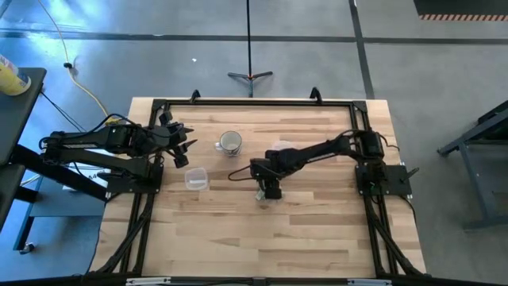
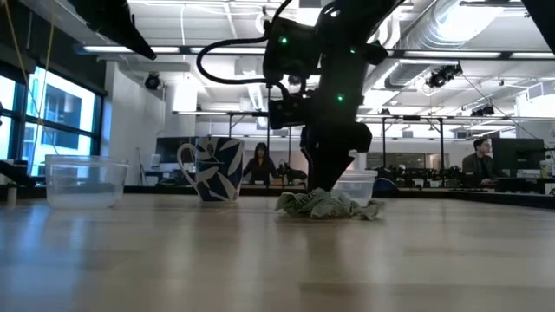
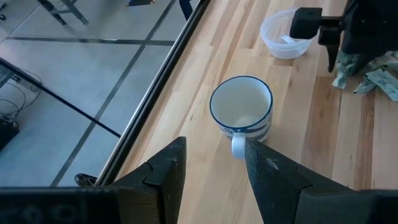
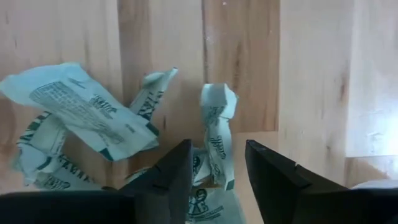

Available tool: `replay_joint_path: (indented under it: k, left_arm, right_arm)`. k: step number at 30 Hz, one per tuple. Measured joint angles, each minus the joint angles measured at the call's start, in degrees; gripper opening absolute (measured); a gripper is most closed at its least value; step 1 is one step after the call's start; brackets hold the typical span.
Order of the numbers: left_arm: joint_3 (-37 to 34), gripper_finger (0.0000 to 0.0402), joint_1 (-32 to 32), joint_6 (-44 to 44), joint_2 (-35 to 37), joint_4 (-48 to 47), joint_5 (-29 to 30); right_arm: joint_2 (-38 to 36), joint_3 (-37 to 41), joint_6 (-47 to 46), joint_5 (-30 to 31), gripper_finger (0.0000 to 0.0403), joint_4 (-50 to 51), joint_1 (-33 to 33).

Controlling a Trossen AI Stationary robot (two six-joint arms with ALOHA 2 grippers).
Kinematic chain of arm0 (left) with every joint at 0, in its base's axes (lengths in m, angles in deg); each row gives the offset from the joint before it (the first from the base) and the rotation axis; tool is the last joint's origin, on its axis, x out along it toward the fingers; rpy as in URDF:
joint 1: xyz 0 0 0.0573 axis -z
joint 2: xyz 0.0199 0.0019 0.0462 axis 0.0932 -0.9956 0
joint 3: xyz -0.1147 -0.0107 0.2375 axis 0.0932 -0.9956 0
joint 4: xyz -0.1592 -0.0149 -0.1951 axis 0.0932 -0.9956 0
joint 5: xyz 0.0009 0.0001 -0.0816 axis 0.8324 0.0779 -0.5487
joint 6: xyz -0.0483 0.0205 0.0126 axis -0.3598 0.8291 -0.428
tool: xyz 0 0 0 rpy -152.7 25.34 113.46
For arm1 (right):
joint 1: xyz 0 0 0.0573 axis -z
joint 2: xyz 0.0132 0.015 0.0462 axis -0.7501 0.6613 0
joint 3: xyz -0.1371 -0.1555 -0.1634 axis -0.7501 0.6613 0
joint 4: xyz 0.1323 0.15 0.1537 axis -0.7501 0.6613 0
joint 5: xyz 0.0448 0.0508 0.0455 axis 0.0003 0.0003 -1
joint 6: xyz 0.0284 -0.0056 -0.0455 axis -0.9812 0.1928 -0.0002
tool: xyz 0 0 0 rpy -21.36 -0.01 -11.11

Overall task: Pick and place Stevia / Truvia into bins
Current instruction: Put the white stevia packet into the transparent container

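Pale wooden table: right gripper, fingers spread astride crumpled pale-green paper packets at frame centre, positioned for pinching. Left gripper spread, waiting upper left.

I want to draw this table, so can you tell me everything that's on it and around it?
Sweetener packets: a handful, pale green and white, crumpled pile mid-table under the right arm.
Round clear cup: one, whitish rim, just behind the packets.
Mug: one, white with blue rim, rear centre.
Squarish clear tub: one, left of centre.
Table: one, light wood.
People: two, seated far behind.
Left gripper: jaws open, hovering by the mug.
Right gripper: jaws open, straddling a packet.
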Motion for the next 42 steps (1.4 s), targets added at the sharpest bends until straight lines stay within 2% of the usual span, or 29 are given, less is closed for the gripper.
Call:
replay_joint_path:
  k: [10,19,26,30,35,42]
  left_arm:
    - [0.0,0.02,0.0,-0.01,0.01,0.0,-0.01]
    - [0.0,0.02,-0.01,-0.01,0.01,0.0,0.0]
    - [0.02,0.02,-0.01,-0.01,0.01,0.0,-0.02]
    - [0.0,0.02,-0.01,-0.01,-0.01,-0.02,0.0]
    - [0.0,0.02,-0.01,-0.01,0.01,-0.02,-0.01]
    - [0.0,0.02,-0.01,-0.01,0.0,0.0,-0.02]
  right_arm:
    - [2.28,-0.31,0.14,-7.78,0.0101,-0.87,1.87]
    - [2.8,-1.97,-3.74,-8.93,0.0088,-0.89,2.54]
    - [2.99,-3.43,-5.4,-8.56,0.0086,-0.84,4.47]
    - [2.99,-3.5,-6.37,-6.73,0.0061,1.25,5.28]
    - [2.91,-3.67,-9.47,-7.18,0.0008,2.39,5.94]
    - [2.51,-9.89,-10.5,-4.99,0.0004,5.65,5.09]
